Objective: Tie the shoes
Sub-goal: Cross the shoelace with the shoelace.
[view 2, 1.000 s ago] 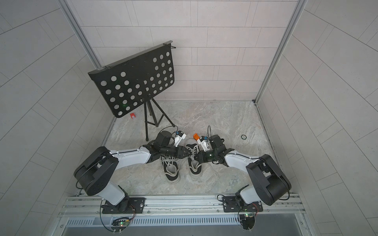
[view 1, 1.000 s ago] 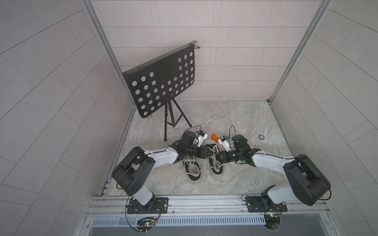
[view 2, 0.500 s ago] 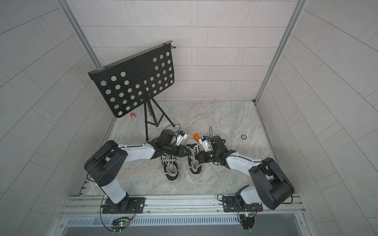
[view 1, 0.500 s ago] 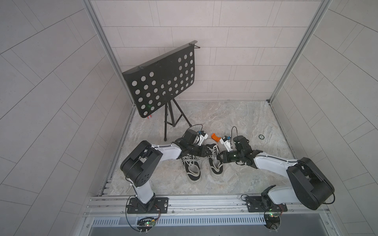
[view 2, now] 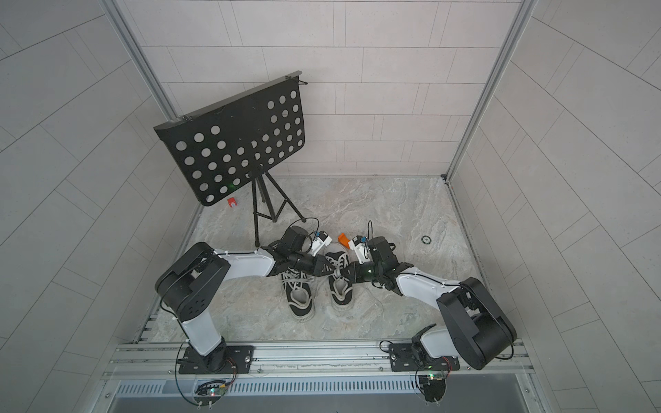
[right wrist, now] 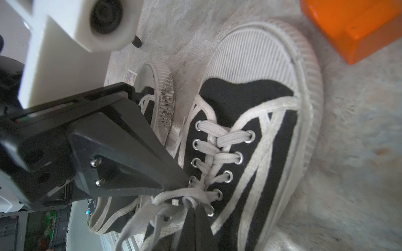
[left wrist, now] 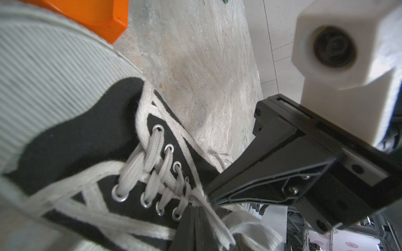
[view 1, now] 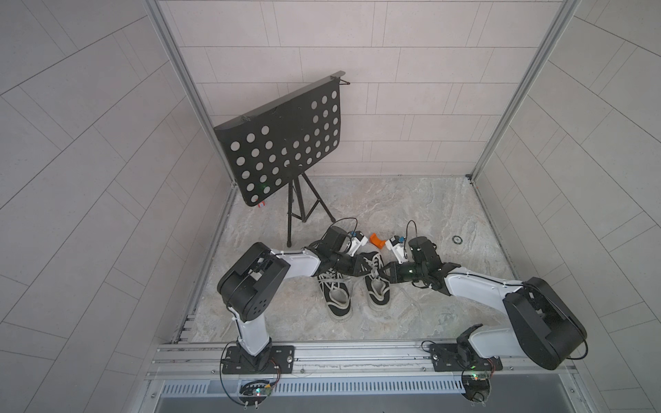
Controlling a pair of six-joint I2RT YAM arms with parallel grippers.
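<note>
Left pincer [left wrist: 194, 208] and right pincer [right wrist: 196, 209] both clamped shut on laces [right wrist: 228, 138] of one shoe [view 1: 376, 289]; other shoe [view 1: 337, 302] close alongside.

Both arms are the same build: glossy white shells on the left arm [view 1: 298, 266] and right arm [view 1: 477, 290], between bulky black joint housings [view 1: 250, 286]. Thin black cables [view 1: 356, 225] loop past white camera housings [right wrist: 65, 32]. The left gripper [right wrist: 178, 181] is a matte black wedge with two silver screws [right wrist: 96, 162].
</note>
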